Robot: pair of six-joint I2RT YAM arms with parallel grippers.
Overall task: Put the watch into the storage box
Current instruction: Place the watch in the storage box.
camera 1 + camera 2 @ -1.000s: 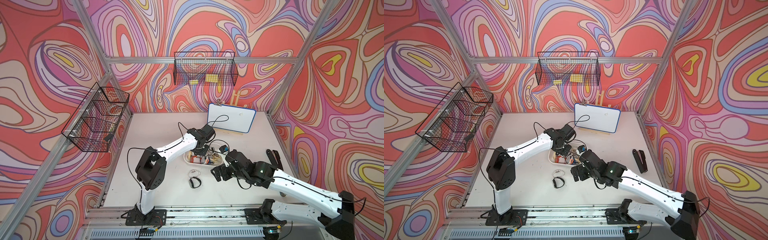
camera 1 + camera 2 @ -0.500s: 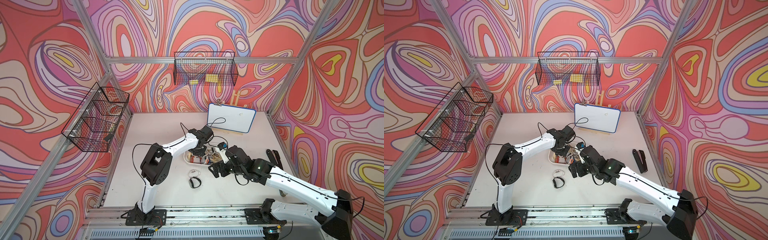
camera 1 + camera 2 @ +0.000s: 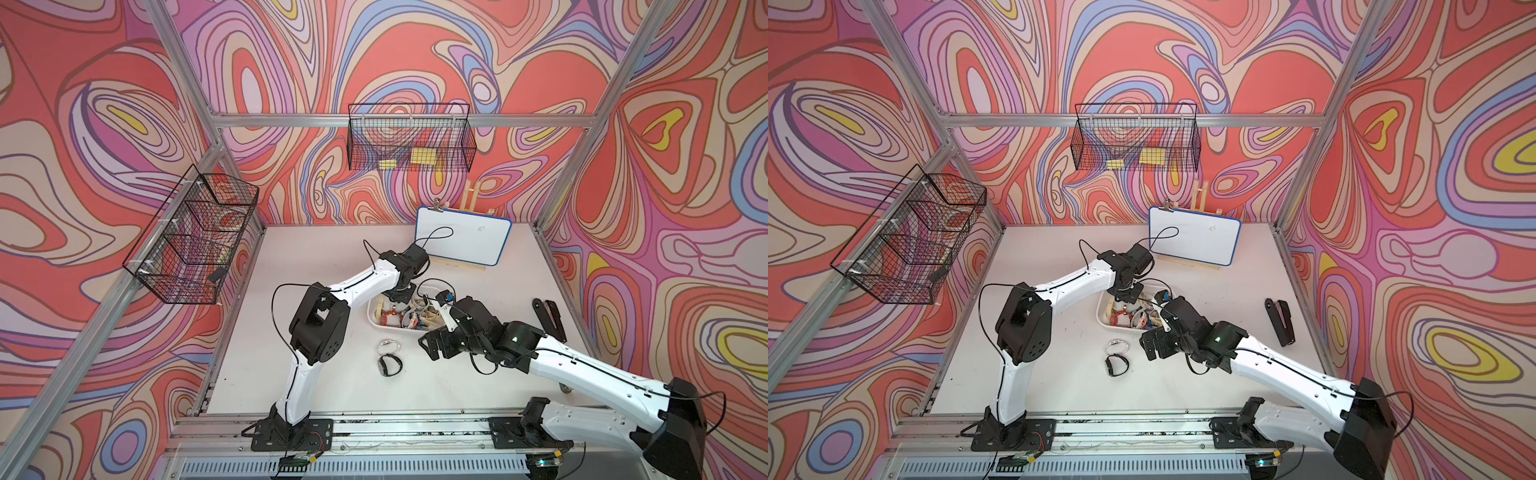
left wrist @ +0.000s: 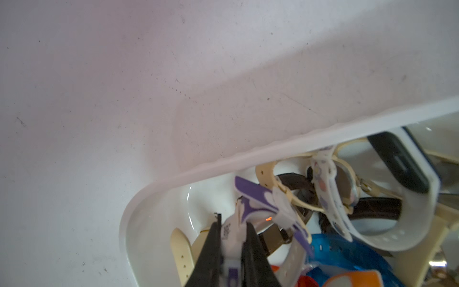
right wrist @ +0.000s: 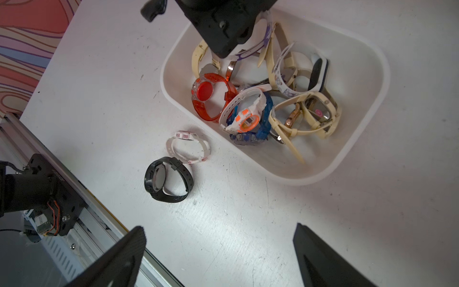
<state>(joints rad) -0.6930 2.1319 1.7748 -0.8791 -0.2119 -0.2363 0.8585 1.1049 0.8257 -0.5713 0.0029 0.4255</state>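
The storage box [image 3: 370, 312], a shallow white tray [image 5: 273, 171], lies mid-table and holds several watches. My left gripper [image 4: 232, 228] hangs over the box's corner [image 4: 139, 198], shut on the strap of a white-and-purple watch [image 4: 250, 196]. That watch [image 5: 248, 52] dangles inside the rim. On the table in front of the box lie a white-and-pink watch [image 5: 188, 146] and a black watch [image 5: 169, 180], both also seen in a top view as the white watch [image 3: 389, 344] and the black one [image 3: 388, 365]. My right gripper [image 5: 218, 228] hovers open beside them, holding nothing.
A blue-edged whiteboard [image 3: 463, 241] stands on an easel at the back. A black stapler-like object [image 3: 548, 318] lies at the right. Wire baskets hang on the back wall [image 3: 409, 143] and the left wall [image 3: 195, 237]. The metal rail [image 5: 82, 211] runs along the table's front edge.
My left arm's elbow has swung toward the box while its gripper stayed over the box with the watch. My right gripper has barely moved.
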